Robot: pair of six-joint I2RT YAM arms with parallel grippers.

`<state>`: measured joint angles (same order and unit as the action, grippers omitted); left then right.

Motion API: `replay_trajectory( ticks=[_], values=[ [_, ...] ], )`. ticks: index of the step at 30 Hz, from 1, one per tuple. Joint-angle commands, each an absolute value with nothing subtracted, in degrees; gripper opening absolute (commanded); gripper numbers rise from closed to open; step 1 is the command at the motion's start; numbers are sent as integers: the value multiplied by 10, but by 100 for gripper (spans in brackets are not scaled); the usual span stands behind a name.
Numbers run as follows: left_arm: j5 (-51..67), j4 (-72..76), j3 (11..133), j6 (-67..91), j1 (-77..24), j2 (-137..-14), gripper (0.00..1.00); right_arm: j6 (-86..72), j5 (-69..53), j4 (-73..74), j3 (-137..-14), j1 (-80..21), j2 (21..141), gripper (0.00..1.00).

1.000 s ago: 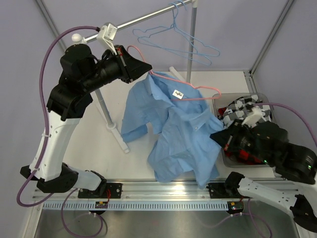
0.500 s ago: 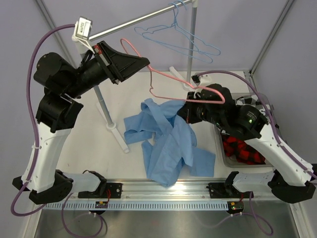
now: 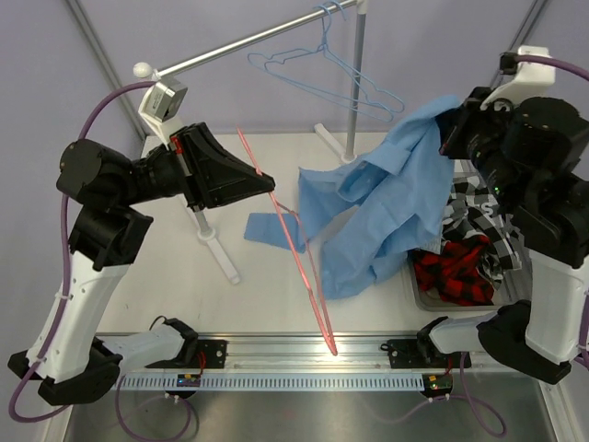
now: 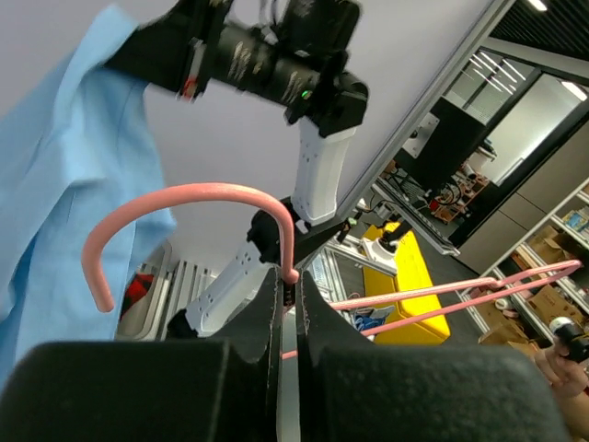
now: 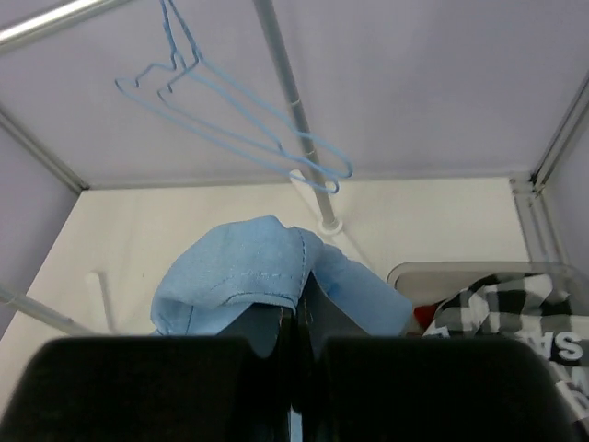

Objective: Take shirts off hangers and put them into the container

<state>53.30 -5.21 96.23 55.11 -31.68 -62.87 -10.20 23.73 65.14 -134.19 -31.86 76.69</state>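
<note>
Shirt up high on the right side! The light blue shirt (image 3: 386, 212) hangs from the right claw (image 5: 296, 313), whose fingers are pinched tight on a small fold of cloth near the top. The body of it drapes down to the left of the container (image 3: 425, 300), and one sleeve trails left across the tabletop (image 3: 184, 267).

Over on the left, the left claw (image 4: 287, 285) is clamped hard on the neck of the pink hanger (image 4: 198, 190), just under the hook. The frame slants down toward the near edge. The two blue hangers (image 3: 322, 78) sit bare on the rail (image 3: 230, 46).

The container already has the check shirt (image 3: 479, 226) and the red plaid shirt (image 3: 456, 272) heaped inside, so I'd call this the last shirt, with only the drop left.

Here's the danger. That trailing sleeve crosses the pink wire in the top view, and I can't tell whether it is free of the hanger. If it's caught, carrying the shirt right would drag on it or pull the cloth out of that small pinch.

The bin is small and nearly full, and most of the fabric hangs outside its left wall. Let go from here and the shirt likely slumps over the rim onto the tabletop. It needs to be centred over the bin first.
</note>
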Motion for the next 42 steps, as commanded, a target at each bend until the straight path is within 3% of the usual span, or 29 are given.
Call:
replay_trajectory(
  ticks=[1, 5, 12, 18, 24, 42],
  values=[
    [529, -141, 953, 501, -318, -603, 0, -6, 293, 561, -1406, -313, 768, 0],
    [472, -211, 914, 465, -319, -586, 0, 74, 312, 393, -1432, -313, 757, 0],
    [440, -181, 795, 499, -322, -548, 0, 275, 303, 132, -1490, -313, 771, 0],
    [455, -220, 796, 479, -323, -553, 0, 438, 250, -85, -1498, -313, 808, 0],
    [468, -256, 790, 470, -323, -553, 0, 536, 182, -143, -1585, -303, 881, 0],
    [482, -289, 807, 461, -323, -576, 0, 454, 101, -239, -1590, -164, 874, 0]
  ],
)
